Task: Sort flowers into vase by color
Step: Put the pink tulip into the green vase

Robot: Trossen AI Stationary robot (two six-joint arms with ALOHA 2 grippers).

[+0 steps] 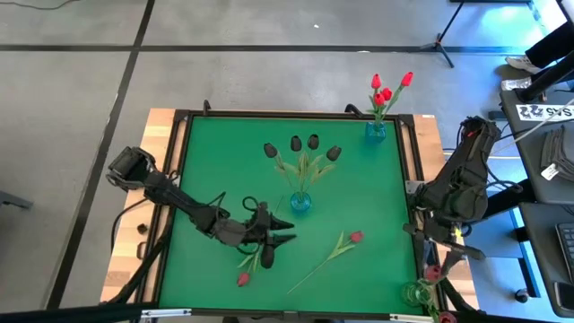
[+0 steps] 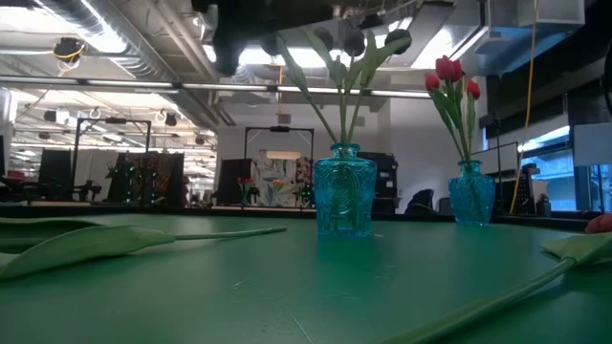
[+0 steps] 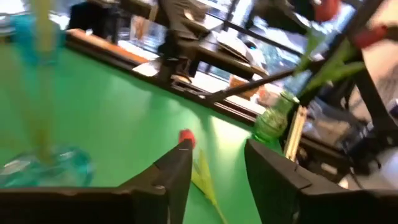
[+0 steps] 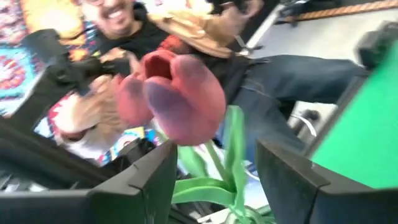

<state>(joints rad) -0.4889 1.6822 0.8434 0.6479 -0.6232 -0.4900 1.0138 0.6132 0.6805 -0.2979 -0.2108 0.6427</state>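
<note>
On the green table (image 1: pixel 359 193) two loose flowers lie flat. A red-headed flower (image 1: pixel 334 251) lies on a diagonal, its long stem running from the near edge up to the head, which points toward the far right corner. A second red-headed flower (image 1: pixel 248 267) lies just beside the left gripper (image 1: pixel 280 231), head toward the near edge, stem slanting up toward the fingers. That gripper's fingers stand apart with nothing between them.

The centre blue vase (image 1: pixel 300 202) holds near-black tulips (image 1: pixel 303 148) upright, their heads fanned toward the far side. The far-corner blue vase (image 1: pixel 375 129) holds red tulips (image 1: pixel 389 90), also upright.

The right gripper (image 1: pixel 439 260) hangs off the table's near right corner over a green vase (image 1: pixel 420 292). Its fingers stand apart on either side of a dusky pink tulip (image 4: pixel 180 93); it seems not to grip the stem, though the blur makes that uncertain.
</note>
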